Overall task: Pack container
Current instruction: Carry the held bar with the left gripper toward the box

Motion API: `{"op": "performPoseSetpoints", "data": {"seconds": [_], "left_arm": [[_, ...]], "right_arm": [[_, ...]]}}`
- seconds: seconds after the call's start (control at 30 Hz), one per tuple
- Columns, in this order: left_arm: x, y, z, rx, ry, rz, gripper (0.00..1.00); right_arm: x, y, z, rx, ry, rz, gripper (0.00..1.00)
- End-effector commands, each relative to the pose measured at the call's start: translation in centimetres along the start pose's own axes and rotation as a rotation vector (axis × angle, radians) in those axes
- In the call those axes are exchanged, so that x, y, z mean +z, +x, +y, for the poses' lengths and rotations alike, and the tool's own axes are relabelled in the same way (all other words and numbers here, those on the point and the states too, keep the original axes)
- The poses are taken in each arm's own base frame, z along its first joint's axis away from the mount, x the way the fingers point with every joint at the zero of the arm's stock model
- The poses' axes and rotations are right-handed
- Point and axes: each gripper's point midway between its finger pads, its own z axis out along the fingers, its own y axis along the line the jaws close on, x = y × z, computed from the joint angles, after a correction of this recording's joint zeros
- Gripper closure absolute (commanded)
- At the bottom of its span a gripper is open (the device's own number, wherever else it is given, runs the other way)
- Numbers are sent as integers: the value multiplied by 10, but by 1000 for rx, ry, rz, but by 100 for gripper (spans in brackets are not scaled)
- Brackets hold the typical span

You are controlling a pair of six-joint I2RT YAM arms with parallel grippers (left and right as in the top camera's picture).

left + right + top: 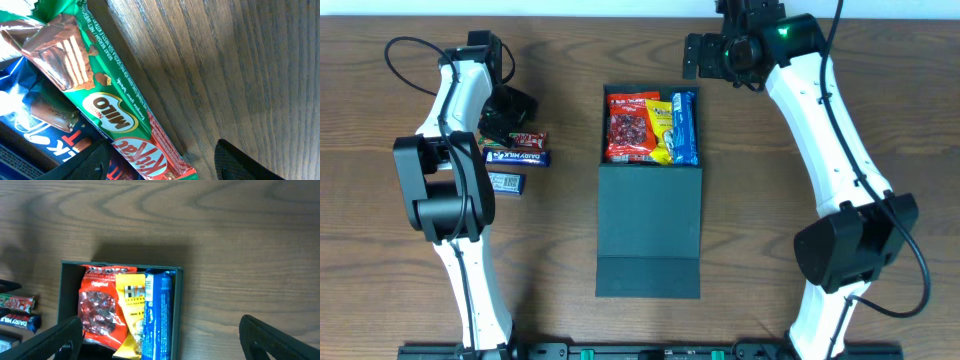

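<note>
One container [650, 225], three snack packets [632, 128] inside, three bars [518, 157] outside.

White shells with black joints are seen on left arm [455, 95] and right arm [830, 120]; black cable [404, 40] attached, green light [782, 31] lit.

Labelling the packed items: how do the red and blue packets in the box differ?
The red packet is a wide pouch; the blue packet is narrow and long. The red packet lies by the left wall of the container, the blue packet by the right wall. Both lie inside it, flanking a yellow packet.
</note>
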Motion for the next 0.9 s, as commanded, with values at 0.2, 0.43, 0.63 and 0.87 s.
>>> {"op": "performPoseSetpoints", "data": {"seconds": [0.2, 0.43, 0.63, 0.87], "left_arm": [[12, 6, 6, 28, -48, 8, 34], [17, 8, 8, 30, -59, 16, 34], [24, 10, 11, 27, -75, 32, 37], [27, 12, 11, 25, -76, 46, 39]], "right_arm": [[6, 1, -6, -6, 8, 10, 1], [6, 0, -6, -6, 7, 8, 1], [6, 0, -6, -6, 7, 8, 1], [6, 0, -6, -6, 7, 7, 0]]}}
